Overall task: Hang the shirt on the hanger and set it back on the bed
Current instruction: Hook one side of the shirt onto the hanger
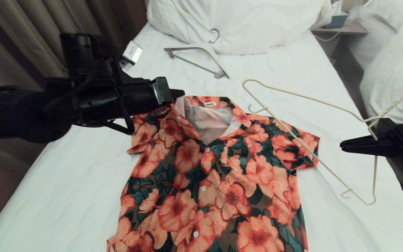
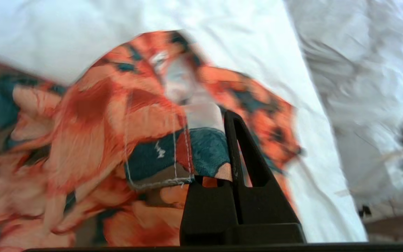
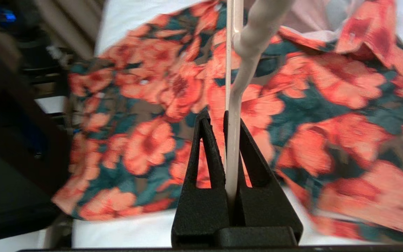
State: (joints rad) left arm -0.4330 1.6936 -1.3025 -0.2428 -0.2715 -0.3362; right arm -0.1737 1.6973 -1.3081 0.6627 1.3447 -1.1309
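Bed (image 1: 65,182), white sheet, beige curtains (image 1: 30,31)

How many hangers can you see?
2. The thin cream hanger is clamped in the right gripper, over the shirt's sleeve. A thicker grey hanger lies near the pillows.

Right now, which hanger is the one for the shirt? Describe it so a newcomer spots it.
On the white-sheeted bed, look right of the coral-flowered shirt. The thin cream wire hanger is raised there, clamped by the right gripper, its long bar over the sleeve. The thicker grey flat hanger lies near the pillows.
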